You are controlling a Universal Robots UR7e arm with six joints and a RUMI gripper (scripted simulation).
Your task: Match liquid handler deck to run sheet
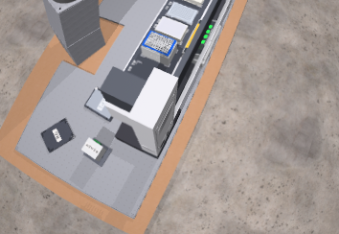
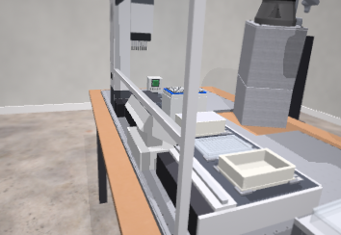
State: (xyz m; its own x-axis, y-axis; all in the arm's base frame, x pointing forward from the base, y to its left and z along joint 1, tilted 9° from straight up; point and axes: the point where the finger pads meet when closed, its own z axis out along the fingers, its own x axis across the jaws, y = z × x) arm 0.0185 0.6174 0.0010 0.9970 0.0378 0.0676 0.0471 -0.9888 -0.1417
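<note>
One gripper: out of frame in both views; fingers spread wide, grasping nothing.
Arm base: ribbed grey square pedestal point(image 1: 73, 21) at 10 o'clock in the top view.
Deck row: runs from 12 towards 1 o'clock. It holds a cream open-topped rectangular reservoir point(image 2: 260, 181), a clear ridged sample plate point(image 1: 182, 11), a smooth white sealed block point(image 1: 172, 28) and a blue-rimmed tip rack point(image 1: 159, 44).
Handler head: boxy white housing point(image 1: 160, 105) at centre, covering the last position.
Edges: orange table border point(image 1: 29, 91); open grey mat point(image 1: 43, 101) at 8 o'clock.
</note>
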